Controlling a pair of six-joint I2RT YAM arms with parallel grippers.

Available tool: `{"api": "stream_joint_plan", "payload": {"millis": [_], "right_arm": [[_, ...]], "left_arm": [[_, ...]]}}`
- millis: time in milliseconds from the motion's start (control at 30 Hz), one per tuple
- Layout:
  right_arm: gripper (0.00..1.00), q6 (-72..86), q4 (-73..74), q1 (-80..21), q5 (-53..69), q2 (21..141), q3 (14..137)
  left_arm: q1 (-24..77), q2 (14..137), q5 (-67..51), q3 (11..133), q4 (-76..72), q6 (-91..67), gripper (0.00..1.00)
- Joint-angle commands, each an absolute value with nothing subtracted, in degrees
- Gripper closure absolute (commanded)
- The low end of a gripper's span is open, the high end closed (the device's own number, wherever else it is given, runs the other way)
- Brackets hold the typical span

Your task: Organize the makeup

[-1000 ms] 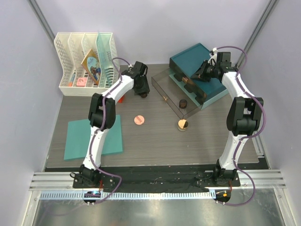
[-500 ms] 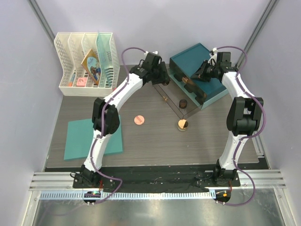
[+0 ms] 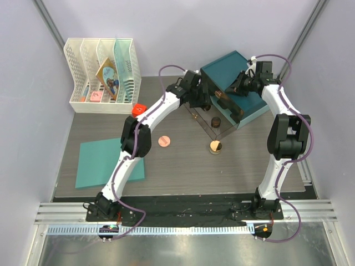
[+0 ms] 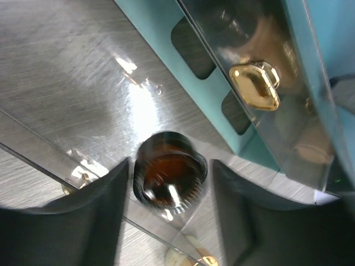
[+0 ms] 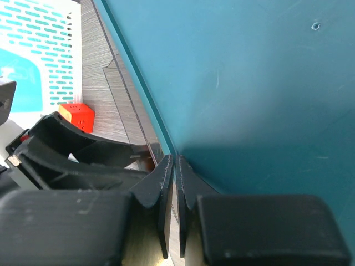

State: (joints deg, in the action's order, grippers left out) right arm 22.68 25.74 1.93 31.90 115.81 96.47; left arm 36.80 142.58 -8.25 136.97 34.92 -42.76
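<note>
Left claw (image 3: 201,102) swung right from beside the white rack (image 3: 102,66) to over the clear drawer (image 3: 206,126), uncovering an orange cube (image 3: 137,109).

Top view: a second dark jar (image 3: 216,121) sat inside that drawer. Gold-lidded jar (image 3: 215,147) and pink compact (image 3: 163,141) lay loose on the counter (image 3: 177,172), well apart. Meanwhile the right claw (image 3: 236,88) was at the teal organizer (image 3: 233,69). Whatever the left claw carried was partly hidden under it here.

Left wrist: this view showed the load best. Dark brown jar (image 4: 171,177) filled the gap between both fingers (image 4: 83,221), so it read as gripped, over the drawer. Looked like glossy glass: rigid, light, probably slick and chippable. Best held across the round side wall, as here, and set down gently.

Right wrist: fingers were pressed to a thin slit on the organizer's edge line; couldn't tell if anything was pinched. Cube showed here too.
</note>
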Motion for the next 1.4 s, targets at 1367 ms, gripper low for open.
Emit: {"api": "stream_joint_plan", "payload": {"millis": [1367], "right_arm": [[0.86, 17.49, 45.7, 1.67, 19.51, 123.84, 85.43]], "left_arm": [[55.37, 125.67, -7.12, 110.47, 41.57, -26.37, 0.26]]}}
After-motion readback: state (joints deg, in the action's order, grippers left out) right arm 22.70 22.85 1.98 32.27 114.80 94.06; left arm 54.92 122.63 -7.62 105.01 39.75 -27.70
